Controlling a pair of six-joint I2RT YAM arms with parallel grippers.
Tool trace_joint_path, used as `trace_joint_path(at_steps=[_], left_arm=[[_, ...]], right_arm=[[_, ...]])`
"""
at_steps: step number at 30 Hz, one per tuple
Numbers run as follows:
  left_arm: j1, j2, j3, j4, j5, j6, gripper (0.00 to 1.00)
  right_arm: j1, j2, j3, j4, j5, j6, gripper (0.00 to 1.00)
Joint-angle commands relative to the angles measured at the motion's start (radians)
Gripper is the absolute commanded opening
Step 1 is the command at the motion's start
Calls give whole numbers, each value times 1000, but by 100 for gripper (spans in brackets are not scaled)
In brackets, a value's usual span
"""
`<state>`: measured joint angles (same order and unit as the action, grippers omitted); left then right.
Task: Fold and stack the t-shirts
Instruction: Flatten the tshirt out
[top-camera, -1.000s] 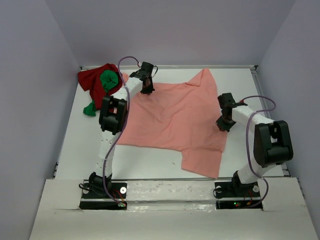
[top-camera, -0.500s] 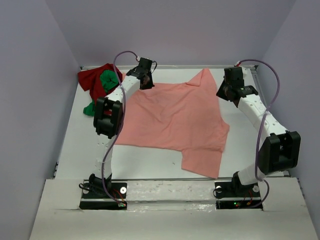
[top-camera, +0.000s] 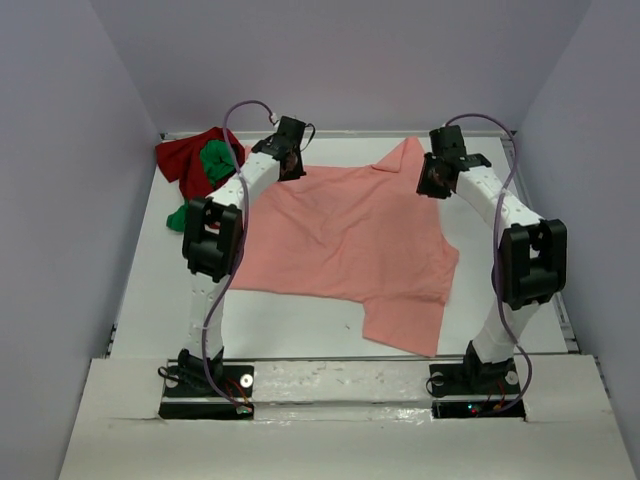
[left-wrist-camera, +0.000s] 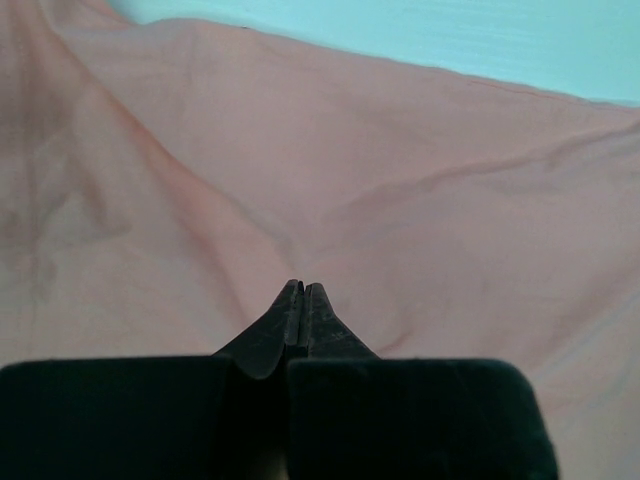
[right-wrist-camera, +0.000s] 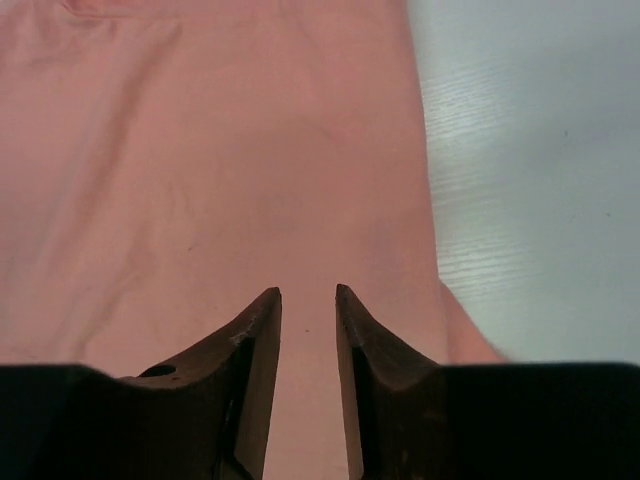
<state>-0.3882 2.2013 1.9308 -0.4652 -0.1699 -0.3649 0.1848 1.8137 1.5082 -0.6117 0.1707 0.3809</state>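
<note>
The large salmon-pink t-shirt (top-camera: 350, 240) lies spread over the middle of the table, one sleeve pointing to the far edge. My left gripper (top-camera: 291, 168) hovers at the shirt's far left corner, shut, with nothing showing between its tips (left-wrist-camera: 302, 288); pink cloth (left-wrist-camera: 400, 180) fills that wrist view. Over the shirt's far right side, beside the sleeve, my right gripper (top-camera: 432, 183) has its jaws parted. Its gap (right-wrist-camera: 308, 292) is empty, and pink cloth (right-wrist-camera: 200, 150) lies below it. The dark red t-shirt (top-camera: 180, 160) and bright green t-shirt (top-camera: 215, 162) sit bunched together at the back left.
The white table (top-camera: 160, 290) has a raised rim along its far and side edges. Bare tabletop (right-wrist-camera: 530, 150) shows right of the shirt's edge in the right wrist view. Part of the green cloth (top-camera: 180, 217) trails towards the front from the pile.
My right arm swung from the shirt's right edge up to its far right side, and its jaws opened. The left gripper edged slightly farther back and stayed shut.
</note>
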Motion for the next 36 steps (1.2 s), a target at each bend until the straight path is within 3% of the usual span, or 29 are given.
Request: trace_joint_path(at_steps=[1, 2, 6, 10, 12, 16, 18, 19, 20, 21, 22, 23, 25, 26, 27, 32, 36], left_arm=[[15, -101, 14, -23, -98, 7, 0], [21, -89, 42, -26, -88, 11, 0], [51, -40, 131, -70, -17, 32, 0], [52, 12, 198, -124, 10, 44, 0], [54, 15, 188, -125, 15, 38, 0], [54, -23, 130, -110, 20, 11, 0], [54, -64, 90, -139, 30, -31, 0], [54, -92, 47, -121, 23, -38, 0], [55, -160, 4, -103, 20, -46, 0], [58, -204, -50, -74, 15, -57, 0], [70, -242, -152, -8, 17, -71, 1], [81, -311, -195, 17, 23, -78, 5], [101, -359, -280, 62, 41, -85, 7], [113, -379, -282, 53, 73, -65, 4], [111, -390, -288, 28, 69, -49, 0], [57, -475, -360, -12, -17, -17, 0], [54, -549, -553, 78, 116, -84, 0]], right_arm=[[-25, -16, 90, 4, -13, -80, 13], [-42, -2, 119, 3, -8, -88, 0], [-71, 91, 223, -22, -11, -132, 0], [-71, 245, 466, -132, -88, -175, 0], [-71, 327, 591, -164, -161, -194, 0], [-71, 479, 857, -330, -129, -150, 0], [-71, 406, 740, -361, -128, -70, 0], [-71, 328, 610, -215, -149, -48, 0], [-71, 232, 297, -109, -161, -34, 0], [-71, 128, 294, 11, -201, -27, 0], [-71, -48, 53, 91, -206, -17, 9], [-71, -107, -13, 151, -194, -17, 17], [-71, -169, -69, 126, -204, -45, 26], [-71, -203, -75, 78, -214, -43, 18], [-71, -226, -89, 69, -215, -18, 0], [-22, -375, -253, 70, -324, 1, 0], [56, -421, -361, 92, -350, 16, 0]])
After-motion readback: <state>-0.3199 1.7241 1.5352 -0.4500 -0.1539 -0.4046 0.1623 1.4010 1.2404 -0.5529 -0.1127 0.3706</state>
